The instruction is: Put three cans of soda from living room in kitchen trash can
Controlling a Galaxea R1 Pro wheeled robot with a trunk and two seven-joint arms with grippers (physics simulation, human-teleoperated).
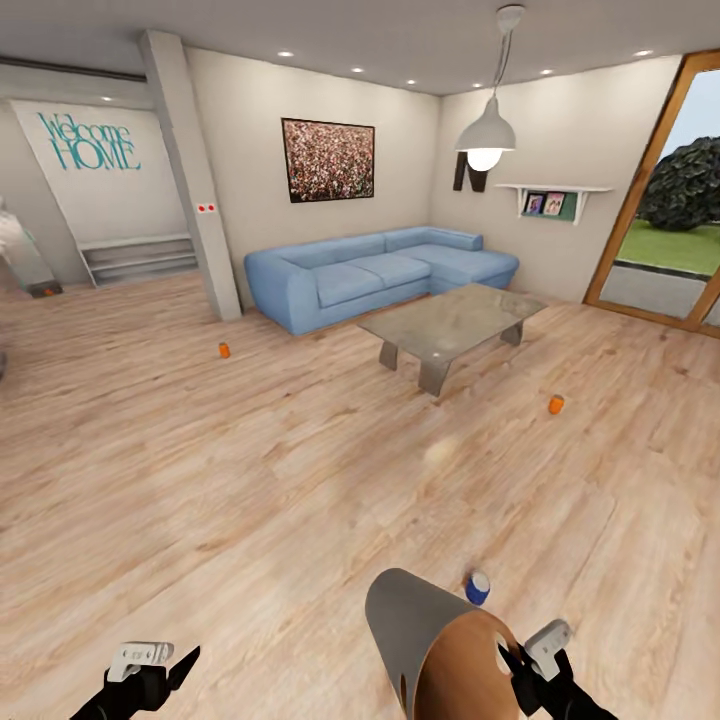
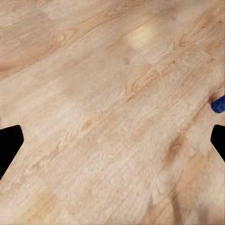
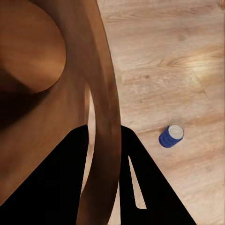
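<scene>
On the light wood-plank floor of the living room, robot stands with the trash can already in its right gripper. Bin is carried tipped, mouth toward the robot, pale grey outside, coppery brown inside. Right wrist view: the fingers pinch the bin's rim, one inside the wall and one outside, narrow gap closed on it. Left gripper holds nothing; in the left wrist view its fingertips sit far apart at the two frame edges, so wide.

Cans: all three on the floor, none in the bin as far as its visible interior shows.
- dark blue can: upright, just beyond the bin's far side, near the right gripper; seen also in the right wrist view and as a sliver at the edge of the left wrist view.
- orange can: upright, in front of the glass-topped table, toward the patio door.
- second orange can: well apart from the others, near the grey pillar and the end of the blue corner sofa.

Progress, my read: early. Bin fetched, zero cans collected. Left to do: pick up blue can (nearest, likely first, free left arm suits), then both orange ones, then bin back to the kitchen.
</scene>
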